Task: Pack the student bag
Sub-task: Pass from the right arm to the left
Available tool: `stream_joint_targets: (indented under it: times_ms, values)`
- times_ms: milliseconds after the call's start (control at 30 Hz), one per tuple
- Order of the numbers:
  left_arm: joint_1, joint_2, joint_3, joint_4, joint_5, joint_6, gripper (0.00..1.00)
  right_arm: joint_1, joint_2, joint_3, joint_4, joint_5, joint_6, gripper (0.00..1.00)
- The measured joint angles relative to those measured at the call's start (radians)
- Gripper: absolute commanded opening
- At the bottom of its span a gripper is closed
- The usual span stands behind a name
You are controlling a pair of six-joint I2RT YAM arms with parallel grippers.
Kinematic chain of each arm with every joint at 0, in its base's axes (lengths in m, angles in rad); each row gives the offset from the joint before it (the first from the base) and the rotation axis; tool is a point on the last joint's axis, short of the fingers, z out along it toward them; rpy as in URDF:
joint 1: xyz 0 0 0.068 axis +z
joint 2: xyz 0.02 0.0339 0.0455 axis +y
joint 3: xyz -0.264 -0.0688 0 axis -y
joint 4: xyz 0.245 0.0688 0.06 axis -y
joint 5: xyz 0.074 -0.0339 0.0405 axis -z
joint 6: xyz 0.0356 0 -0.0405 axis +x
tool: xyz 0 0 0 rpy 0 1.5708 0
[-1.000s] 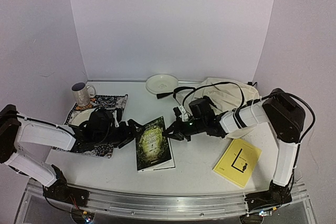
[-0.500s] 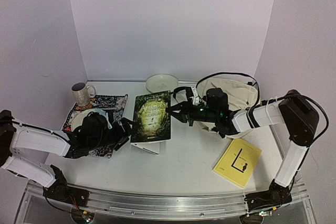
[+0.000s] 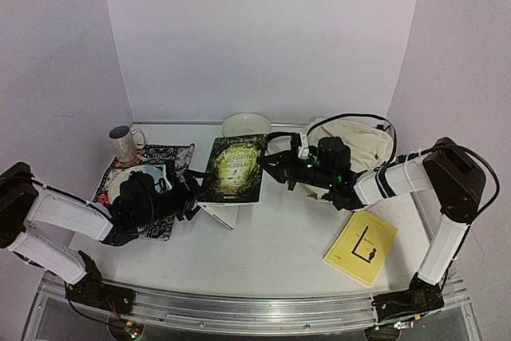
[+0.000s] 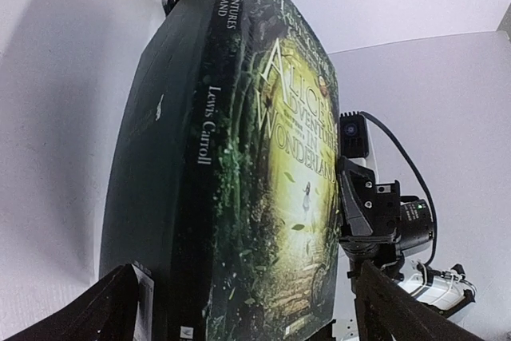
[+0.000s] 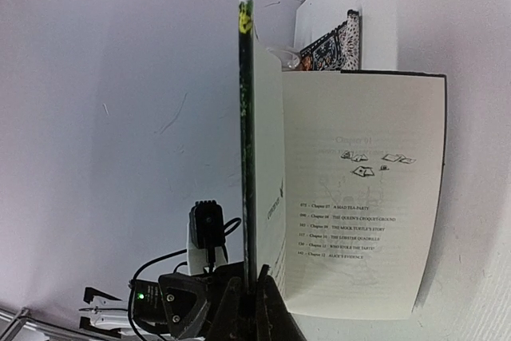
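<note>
Your right gripper (image 3: 266, 167), arm stretched left, has tipped the book (image 3: 234, 169) up, clamped on its cover. Your left gripper (image 3: 190, 189) gapes beside it over the white table (image 3: 279, 245).

Dark green book (image 3: 233, 168): glowing yellow-green forest cover, pale lettering, cream pages. Yellow second book (image 3: 362, 247), black mark. Cream bag (image 3: 363, 143), black straps. Dark placemat (image 3: 168, 154), ornate pale pattern. Pale speckled mug (image 3: 124, 144), dark inside. White bowl (image 3: 246, 126), white tabletop (image 3: 287, 237).
</note>
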Motion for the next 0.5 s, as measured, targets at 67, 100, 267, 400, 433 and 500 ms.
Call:
stream_joint_targets:
  times_ms: [67, 100, 267, 400, 433, 500]
  values:
    - [-0.003, 0.035, 0.007, 0.046, 0.009, -0.005, 0.93, 0.0, -0.004, -0.003, 0.001, 0.021, 0.002, 0.0]
    - [-0.005, 0.054, 0.011, 0.07, 0.012, -0.009, 0.92, 0.0, -0.005, -0.003, 0.003, 0.031, 0.001, 0.0]
    - [-0.014, 0.157, 0.024, 0.216, 0.038, -0.051, 0.89, -0.002, -0.006, -0.003, 0.012, 0.069, 0.0, 0.0]
    - [-0.015, 0.231, 0.032, 0.322, 0.054, -0.091, 0.77, -0.007, -0.006, -0.001, 0.014, 0.096, 0.004, 0.0]
    - [-0.015, 0.246, 0.033, 0.343, 0.058, -0.1, 0.73, -0.007, -0.006, -0.001, 0.016, 0.102, 0.006, 0.0]
    - [-0.015, 0.271, 0.036, 0.368, 0.064, -0.118, 0.62, -0.008, -0.006, -0.001, 0.018, 0.108, 0.008, 0.0]
